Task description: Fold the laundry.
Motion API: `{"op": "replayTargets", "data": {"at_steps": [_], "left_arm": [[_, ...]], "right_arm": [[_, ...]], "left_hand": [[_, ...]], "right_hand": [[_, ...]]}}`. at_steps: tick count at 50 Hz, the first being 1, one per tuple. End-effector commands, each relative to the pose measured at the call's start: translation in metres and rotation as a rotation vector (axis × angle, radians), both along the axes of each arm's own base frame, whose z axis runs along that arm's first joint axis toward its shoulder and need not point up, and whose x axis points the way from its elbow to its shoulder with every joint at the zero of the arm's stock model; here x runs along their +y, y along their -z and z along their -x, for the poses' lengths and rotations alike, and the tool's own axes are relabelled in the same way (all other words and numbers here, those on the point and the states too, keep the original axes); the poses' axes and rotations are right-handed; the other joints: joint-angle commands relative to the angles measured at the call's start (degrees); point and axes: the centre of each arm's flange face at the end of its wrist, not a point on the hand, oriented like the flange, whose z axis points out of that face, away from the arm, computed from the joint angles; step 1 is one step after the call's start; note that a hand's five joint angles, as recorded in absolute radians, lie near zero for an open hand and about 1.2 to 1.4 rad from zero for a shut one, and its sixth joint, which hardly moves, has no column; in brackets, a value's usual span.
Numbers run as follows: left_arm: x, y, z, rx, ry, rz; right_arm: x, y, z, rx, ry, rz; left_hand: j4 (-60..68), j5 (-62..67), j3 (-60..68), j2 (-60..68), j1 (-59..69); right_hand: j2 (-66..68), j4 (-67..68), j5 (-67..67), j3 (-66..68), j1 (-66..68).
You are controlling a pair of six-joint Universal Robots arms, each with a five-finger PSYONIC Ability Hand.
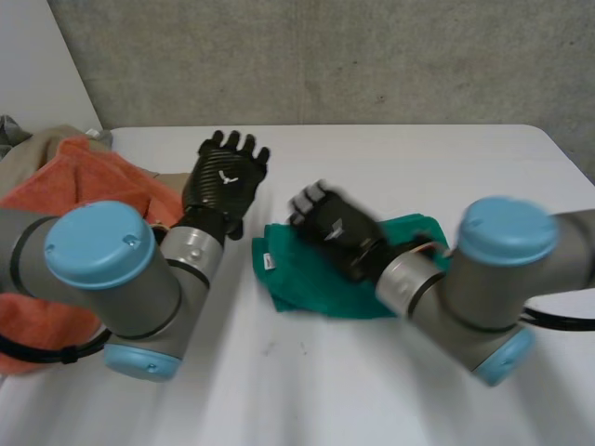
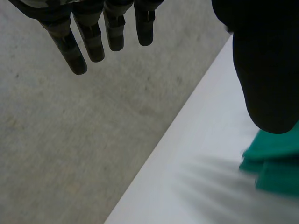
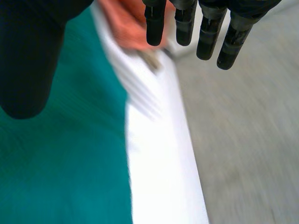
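Teal-green folded cloth (image 1: 307, 288) lies on the white tabletop (image 1: 418, 167) under the palm of the right hand (image 1: 330, 228), whose fingers are straight and released, and which is nearer than the equally relaxed, empty left hand (image 1: 223, 177).

The cloth (image 1: 302, 288) is plain teal green, with a small white patch (image 1: 265, 261) at one edge, perhaps a label. The worktop (image 1: 390, 167) is white. The towel (image 1: 102, 177) is orange, and the fabric (image 1: 42, 141) behind it is beige. The left hand (image 1: 226, 177) is black with a fine woven sheen and a white mark. The right hand (image 1: 330, 225) is black, also with a white mark. The wall (image 1: 325, 56) is mottled grey.
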Motion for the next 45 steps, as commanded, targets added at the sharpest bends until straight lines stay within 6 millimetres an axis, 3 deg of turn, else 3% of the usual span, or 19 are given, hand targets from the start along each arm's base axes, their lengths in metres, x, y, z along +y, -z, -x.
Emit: {"op": "replayTargets", "data": {"at_steps": [1,5,12,18,19,20,21,27,29,31,38,43,45], "left_arm": [[0.017,-0.011,0.025,0.110,0.089,-0.023],[0.019,0.007,0.036,0.108,0.113,-0.071],[0.019,0.042,0.043,0.037,0.111,-0.158],[0.021,0.064,0.039,-0.057,0.090,-0.244],[0.022,0.066,0.037,-0.075,0.077,-0.251],[0.023,0.066,0.036,-0.080,0.069,-0.254],[0.023,0.066,0.035,-0.083,0.061,-0.255],[0.028,0.063,0.029,-0.089,0.028,-0.266],[0.030,0.058,0.027,-0.086,0.027,-0.259],[0.032,0.049,0.025,-0.075,0.026,-0.248],[0.034,0.026,0.014,-0.047,0.004,-0.216],[0.020,0.010,-0.009,-0.019,-0.115,-0.190],[0.015,0.007,-0.016,-0.010,-0.152,-0.186]], "right_arm": [[-0.033,-0.040,0.065,-0.358,0.301,-0.389],[-0.036,-0.023,0.093,-0.331,0.413,-0.514],[-0.038,0.019,0.123,-0.126,0.502,-0.532],[-0.048,0.044,0.134,-0.037,0.527,-0.541],[-0.050,0.045,0.134,-0.035,0.527,-0.538],[-0.052,0.044,0.134,-0.035,0.531,-0.533],[-0.052,0.043,0.134,-0.034,0.534,-0.529],[-0.061,0.029,0.139,-0.027,0.608,-0.448],[-0.063,0.013,0.136,-0.028,0.616,-0.390],[-0.062,0.001,0.130,-0.023,0.610,-0.341],[-0.018,-0.028,0.049,0.136,0.335,-0.065],[0.019,-0.022,-0.002,0.222,0.125,0.099],[0.044,-0.008,-0.024,0.248,-0.001,0.136]], "left_hand": [[-1.7,-2.6,-2.2,-1.7,-0.8],[-1.7,-2.6,-2.2,-1.7,-0.8],[-1.5,-2.5,-2.0,-1.5,-0.6],[-1.0,-2.0,-1.5,-1.0,-0.1],[-1.0,-2.0,-1.5,-1.0,-0.1],[-1.0,-2.0,-1.5,-1.0,-0.1],[-1.0,-2.0,-1.5,-1.0,-0.1],[-1.0,-2.0,-1.5,-1.0,-0.1],[-1.0,-2.0,-1.5,-1.0,-0.1],[-1.0,-2.0,-1.5,-1.0,-0.1],[-1.0,-2.0,-1.5,-1.0,-0.1],[-1.2,-2.1,-1.7,-1.2,-0.3],[-1.3,-2.3,-1.8,-1.3,-0.4]], "right_hand": [[-2.6,-3.4,-3.8,-2.3,-1.6],[-2.6,-3.4,-3.8,-2.3,-1.6],[-2.6,-3.4,-3.8,-2.3,-1.6],[37.3,36.5,36.1,37.6,38.3],[44.4,43.5,43.2,44.6,45.3],[62.1,61.2,60.9,62.3,63.0],[67.4,66.5,66.2,67.6,68.3],[67.4,66.6,66.2,67.7,68.4],[67.4,66.6,66.2,67.7,68.4],[67.4,66.6,66.2,67.7,68.4],[67.4,66.6,66.2,67.7,68.4],[67.4,66.6,66.2,67.7,68.4],[67.4,66.6,66.2,67.7,68.4]]}}
